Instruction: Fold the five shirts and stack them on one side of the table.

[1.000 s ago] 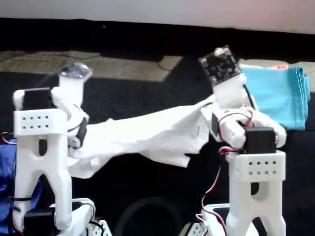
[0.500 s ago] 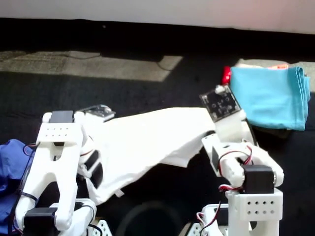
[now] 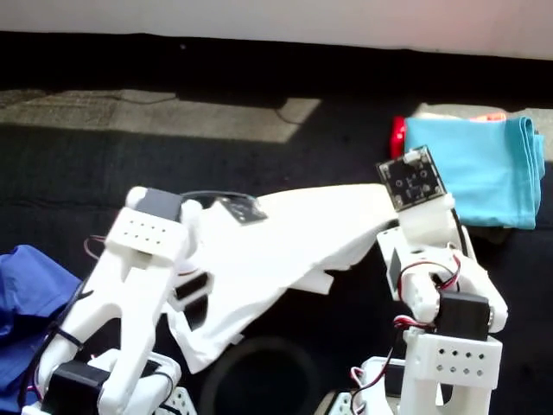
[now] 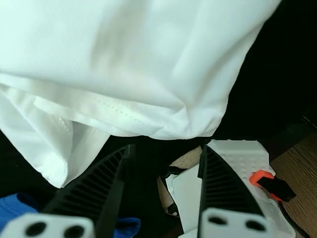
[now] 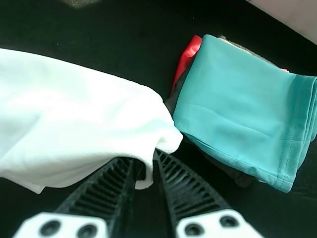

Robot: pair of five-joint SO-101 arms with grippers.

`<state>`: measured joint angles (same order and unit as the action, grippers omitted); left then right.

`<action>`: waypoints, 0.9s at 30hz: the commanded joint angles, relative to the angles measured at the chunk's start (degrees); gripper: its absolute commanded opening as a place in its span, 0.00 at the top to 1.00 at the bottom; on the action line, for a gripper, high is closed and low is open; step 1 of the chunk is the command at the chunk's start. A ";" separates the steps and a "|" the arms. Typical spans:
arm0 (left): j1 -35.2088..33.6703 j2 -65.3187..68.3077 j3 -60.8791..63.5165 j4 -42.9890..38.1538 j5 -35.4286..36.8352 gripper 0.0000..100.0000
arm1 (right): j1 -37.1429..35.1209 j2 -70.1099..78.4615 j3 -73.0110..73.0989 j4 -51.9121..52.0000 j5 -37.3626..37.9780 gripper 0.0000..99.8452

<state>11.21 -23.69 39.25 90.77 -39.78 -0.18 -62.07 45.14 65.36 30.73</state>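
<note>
Shirts, closest first: the blue shirt [image 3: 26, 285] is bunched by my left arm's base. Then the white shirt [image 3: 285, 251] stretches across the middle of the table [image 3: 346, 147] between both arms. My right gripper [image 5: 146, 161] is pinching one corner, and my left gripper [image 4: 167, 147] is spread wide with cloth just past its tips. Farthest, on the right, a folded teal shirt [image 5: 242, 124] has a red thing [image 5: 187, 57] at its edge.
</note>
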 commanded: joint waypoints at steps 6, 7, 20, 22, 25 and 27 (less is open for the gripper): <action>2.59 6.46 5.49 -11.60 2.29 0.79 | 0.75 16.48 -11.82 -1.27 -2.55 0.99; 1.45 9.36 5.85 -13.19 2.29 0.79 | 0.66 17.19 -14.11 -0.57 -3.25 0.99; -13.32 23.52 -14.81 -7.91 2.29 0.79 | 0.66 18.07 -19.91 3.56 -3.34 0.99; -12.00 21.85 -15.08 -6.07 2.37 0.79 | 0.57 18.07 -19.91 4.00 -3.34 0.99; -9.36 16.57 -14.81 -3.34 2.46 0.79 | 0.57 17.80 -17.98 3.74 -3.34 0.99; -6.55 11.82 -14.64 -0.26 4.31 0.79 | 0.48 17.98 -16.57 3.56 -3.34 0.99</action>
<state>0.92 -4.97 26.24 86.73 -37.58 -0.18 -44.13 28.35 69.05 28.18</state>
